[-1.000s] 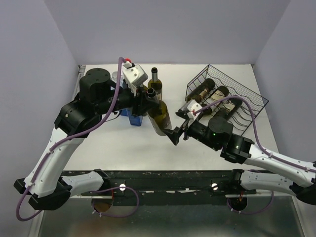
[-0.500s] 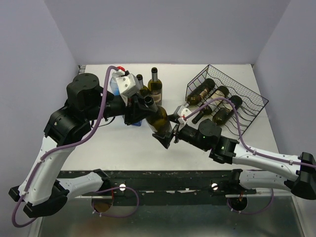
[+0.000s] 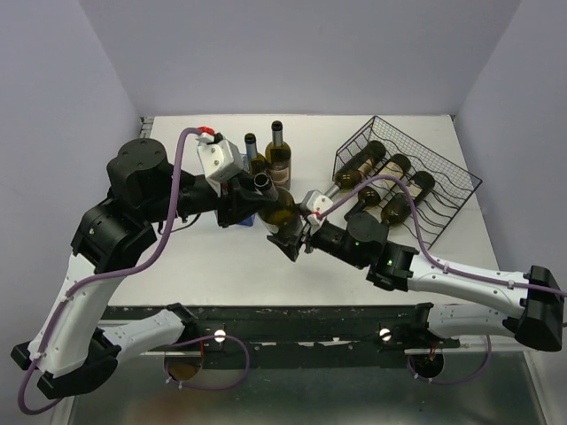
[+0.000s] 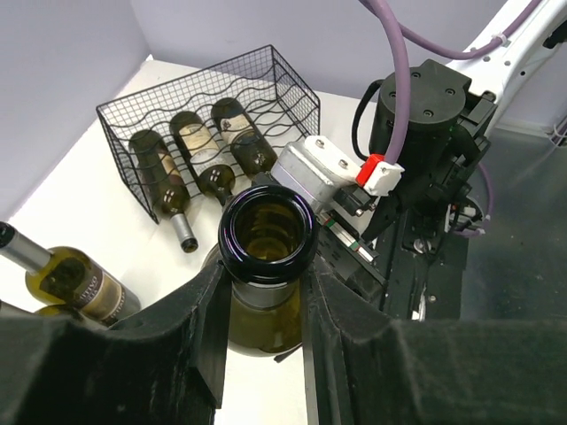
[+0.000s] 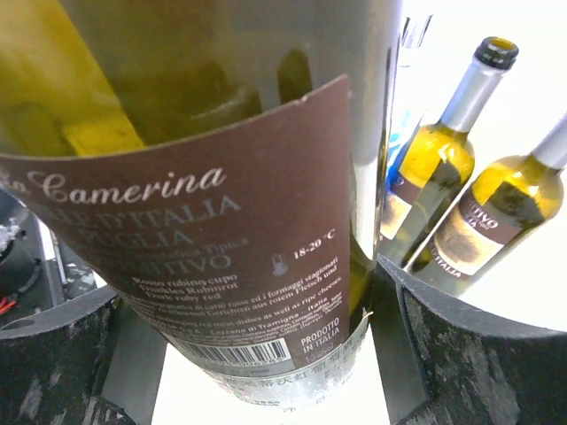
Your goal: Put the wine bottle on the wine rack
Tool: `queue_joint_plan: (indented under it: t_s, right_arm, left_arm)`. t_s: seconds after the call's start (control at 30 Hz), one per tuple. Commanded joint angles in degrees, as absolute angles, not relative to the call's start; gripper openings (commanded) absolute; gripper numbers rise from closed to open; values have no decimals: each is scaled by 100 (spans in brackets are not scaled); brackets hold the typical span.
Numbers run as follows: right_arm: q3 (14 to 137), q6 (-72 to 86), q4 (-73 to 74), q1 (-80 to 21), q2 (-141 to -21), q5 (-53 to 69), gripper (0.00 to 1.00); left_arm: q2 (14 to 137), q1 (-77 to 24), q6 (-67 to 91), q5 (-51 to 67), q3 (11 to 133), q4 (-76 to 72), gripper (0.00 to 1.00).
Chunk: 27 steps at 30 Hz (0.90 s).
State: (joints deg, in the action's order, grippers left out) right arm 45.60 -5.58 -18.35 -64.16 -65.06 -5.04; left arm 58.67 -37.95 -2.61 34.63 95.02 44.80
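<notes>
A green wine bottle (image 3: 278, 212) with a brown label hangs tilted above the table. My left gripper (image 3: 252, 188) is shut on its neck; in the left wrist view the fingers clamp just below the open mouth (image 4: 267, 232). My right gripper (image 3: 297, 239) is shut on the bottle's lower body, with its jaws on either side of the glass. The black wire wine rack (image 3: 443, 190) stands at the right rear with several bottles lying in it. It also shows in the left wrist view (image 4: 266, 84).
Two upright bottles (image 3: 278, 155) stand at the back centre, behind the held bottle, and show in the right wrist view (image 5: 496, 208). A blue box (image 3: 232, 215) sits under the left arm. The right arm's cable loops in front of the rack.
The left arm has drawn back to the left and tilted the bottle more. The right gripper has moved left and closed in around the bottle's base.
</notes>
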Motion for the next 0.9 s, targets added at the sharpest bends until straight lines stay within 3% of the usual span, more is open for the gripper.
queue_joint_plan:
  t_s: [0.0,0.1,0.13,0.2,0.27,0.67,0.87]
  right_arm:
    - [4685,-1036,-2117,-6354,-6452,-1142,1]
    - [4606,-1492,-2364,-6354,-6302,-1204,1]
    - [4588,-1642,-2443,-6354,-6241,-1213,1]
    - [4570,-2020,-2575,-6346,-6161,-1283,1]
    - [4518,-2450,-2785,-6355,-6091,-1371,1]
    - [4430,-4867,-3086,-6346,-5977,-2091,1]
    - [4351,-6282,-2971,-6354,-5783,-2355,1]
  left_arm:
    - [5371,-3832,-220,3920,9370,3718,5]
    - [5204,-3832,-290,3780,9133,3534,35]
    - [5151,-3832,-299,3744,9036,3472,55]
    - [5072,-3832,-325,3639,8869,3332,82]
    - [4993,-3832,-360,3473,8693,3174,99]
    - [4650,-3832,-71,2655,8762,2698,99]
    - [4903,-3832,272,2549,9306,3575,99]
